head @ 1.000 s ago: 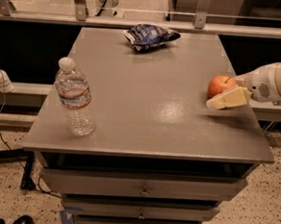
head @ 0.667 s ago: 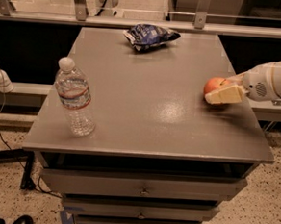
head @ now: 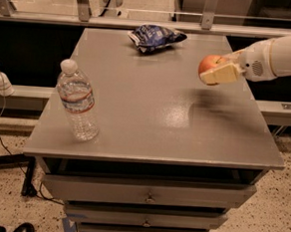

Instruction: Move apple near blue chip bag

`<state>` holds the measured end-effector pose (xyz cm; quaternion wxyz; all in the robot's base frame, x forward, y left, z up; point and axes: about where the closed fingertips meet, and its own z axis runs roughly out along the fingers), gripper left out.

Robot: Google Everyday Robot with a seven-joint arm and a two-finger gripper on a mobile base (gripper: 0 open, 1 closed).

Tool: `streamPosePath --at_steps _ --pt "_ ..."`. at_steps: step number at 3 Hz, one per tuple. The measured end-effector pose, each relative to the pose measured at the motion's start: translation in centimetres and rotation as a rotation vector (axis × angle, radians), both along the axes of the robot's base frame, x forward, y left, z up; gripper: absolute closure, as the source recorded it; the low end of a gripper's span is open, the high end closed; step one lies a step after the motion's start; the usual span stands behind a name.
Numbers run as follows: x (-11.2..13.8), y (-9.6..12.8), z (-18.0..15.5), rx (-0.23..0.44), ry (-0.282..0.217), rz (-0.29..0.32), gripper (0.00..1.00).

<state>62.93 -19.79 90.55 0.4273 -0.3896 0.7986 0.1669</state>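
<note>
Currently the gripper (head: pixel 214 72) is at the right of the frame, closed on the apple (head: pixel 208 63) and holding it clear of the table (head: pixel 150 118). A soft shadow lies on the grey top directly below it. The white arm (head: pixel 279 55) reaches in from the right edge. The blue chip bag (head: pixel 156 38) lies flat at the top centre of the frame, close to the far edge of the table. It is up and to the left of the gripper, and its long axis runs roughly left to right. The strip of table top between apple and bag is bare, so nothing appears to obstruct a straight carry. The water bottle (head: pixel 78 101) stands upright at the lower left, well apart from that line. The coming move likely calls for travel toward the upper left, then a descent onto the top just beside the bag's right end. Note: the apple is round and may roll once let go, and the far edge is near.
</note>
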Motion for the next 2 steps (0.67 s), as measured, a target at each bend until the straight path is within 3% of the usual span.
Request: streamPosePath --at_steps 1,2 --pt "2.5 2.1 4.1 -0.016 -0.088 0.061 1.00" --pt "3.9 3.0 7.8 -0.027 -0.160 0.102 1.00"
